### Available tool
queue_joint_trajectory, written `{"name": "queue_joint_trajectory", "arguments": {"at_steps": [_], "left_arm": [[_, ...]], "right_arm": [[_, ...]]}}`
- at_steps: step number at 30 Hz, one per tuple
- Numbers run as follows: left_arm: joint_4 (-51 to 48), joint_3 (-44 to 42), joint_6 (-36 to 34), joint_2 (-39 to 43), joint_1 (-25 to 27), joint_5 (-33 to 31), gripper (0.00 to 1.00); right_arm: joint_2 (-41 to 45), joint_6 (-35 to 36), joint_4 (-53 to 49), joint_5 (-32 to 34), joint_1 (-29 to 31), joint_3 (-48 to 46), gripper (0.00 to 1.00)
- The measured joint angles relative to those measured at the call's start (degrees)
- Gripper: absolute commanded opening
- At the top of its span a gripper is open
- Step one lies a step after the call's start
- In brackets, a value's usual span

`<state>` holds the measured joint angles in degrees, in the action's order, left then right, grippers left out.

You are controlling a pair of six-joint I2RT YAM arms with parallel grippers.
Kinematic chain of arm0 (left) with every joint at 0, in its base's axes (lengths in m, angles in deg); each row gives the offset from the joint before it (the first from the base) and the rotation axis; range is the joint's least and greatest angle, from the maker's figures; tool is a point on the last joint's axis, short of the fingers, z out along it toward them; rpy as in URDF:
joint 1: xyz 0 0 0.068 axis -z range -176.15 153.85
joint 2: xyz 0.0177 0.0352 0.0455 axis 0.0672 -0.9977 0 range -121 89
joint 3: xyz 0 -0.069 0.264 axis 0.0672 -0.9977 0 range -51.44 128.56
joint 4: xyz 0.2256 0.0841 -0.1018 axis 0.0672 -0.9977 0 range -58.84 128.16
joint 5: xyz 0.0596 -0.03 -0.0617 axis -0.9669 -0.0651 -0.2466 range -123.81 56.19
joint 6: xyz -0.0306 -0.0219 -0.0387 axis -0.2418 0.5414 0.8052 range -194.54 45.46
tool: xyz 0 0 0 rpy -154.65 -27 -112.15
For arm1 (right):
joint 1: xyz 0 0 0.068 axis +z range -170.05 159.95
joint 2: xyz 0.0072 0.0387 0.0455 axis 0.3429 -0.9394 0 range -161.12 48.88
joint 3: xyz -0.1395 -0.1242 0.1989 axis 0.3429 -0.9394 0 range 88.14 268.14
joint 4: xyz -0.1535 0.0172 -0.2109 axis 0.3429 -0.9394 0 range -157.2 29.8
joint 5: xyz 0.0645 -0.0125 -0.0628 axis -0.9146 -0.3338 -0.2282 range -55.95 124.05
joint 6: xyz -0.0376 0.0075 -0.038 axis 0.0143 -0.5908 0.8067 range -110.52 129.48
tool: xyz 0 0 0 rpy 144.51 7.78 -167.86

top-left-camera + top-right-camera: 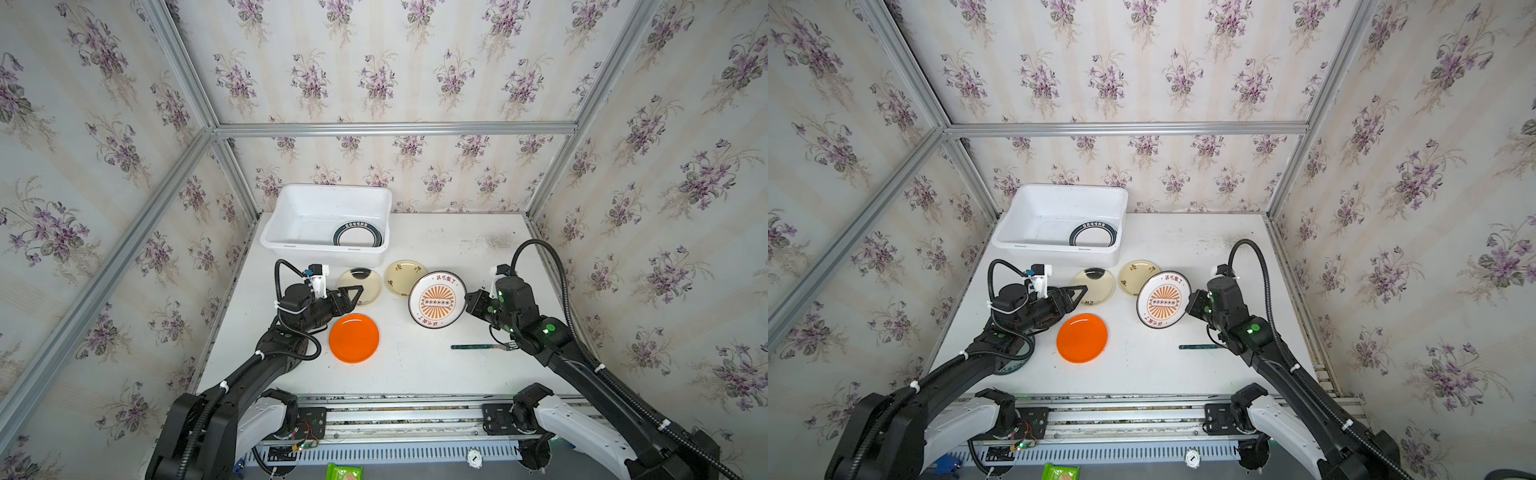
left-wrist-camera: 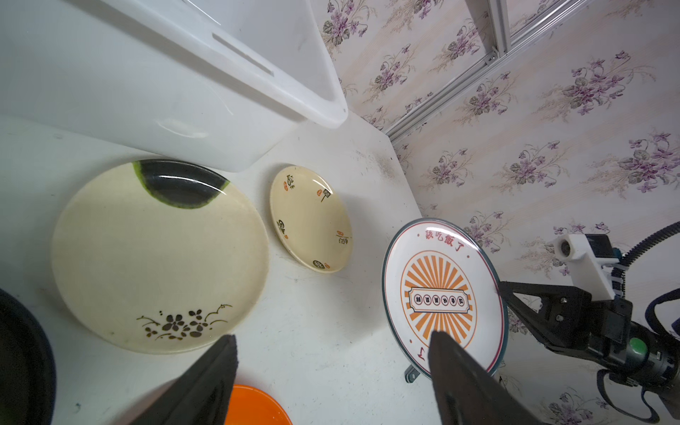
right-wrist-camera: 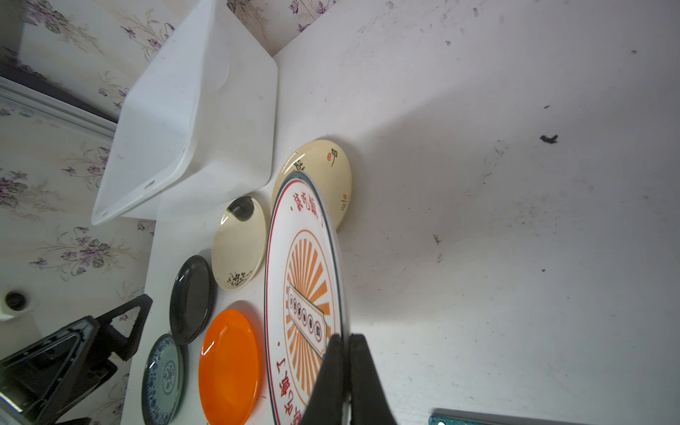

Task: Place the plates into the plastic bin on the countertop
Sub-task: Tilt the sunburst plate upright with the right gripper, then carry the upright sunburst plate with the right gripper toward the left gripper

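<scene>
Sunburst plate [image 3: 305,294], rim pinched in right pincer [image 3: 346,344], tilted over countertop [image 3: 478,184]

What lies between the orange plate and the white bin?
The cream plate with a black patch, partly covered by the left gripper in both top views.

The scuffed white countertop [image 1: 457,374] bears a white bin [image 1: 324,259] at its back left. Just before it lie two cream plates. Nearer lie an orange plate [image 1: 354,338], a black plate [image 3: 191,300], a blue-patterned plate [image 3: 163,379] and a fork [image 1: 478,346].
</scene>
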<state>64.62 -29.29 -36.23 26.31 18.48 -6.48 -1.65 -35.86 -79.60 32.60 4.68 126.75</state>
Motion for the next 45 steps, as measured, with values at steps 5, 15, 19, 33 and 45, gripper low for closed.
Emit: {"name": "queue_joint_trajectory", "arguments": {"at_steps": [5,15,19,33,45], "left_arm": [[1.3,2.7,0.8,-4.3,1.7,1.1,0.75],[4.3,7.1,3.0,-14.2,5.2,1.8,0.65],[5.7,9.3,4.2,-17.2,7.0,2.1,0.62],[10.3,14.1,7.4,-25.5,13.2,2.8,0.49],[11.9,16.7,9.2,-28.8,14.6,3.9,0.31]], "right_arm": [[-2.8,0.7,2.3,-2.7,0.0,0.4,0.0],[-1.1,3.4,5.0,-4.9,-0.1,0.3,0.0],[-0.7,4.6,5.4,-5.7,-0.1,0.2,0.0],[-1.4,6.4,8.8,-9.8,-1.8,-0.9,0.0],[-2.1,3.5,12.1,-13.6,-4.1,-2.4,0.0]]}}
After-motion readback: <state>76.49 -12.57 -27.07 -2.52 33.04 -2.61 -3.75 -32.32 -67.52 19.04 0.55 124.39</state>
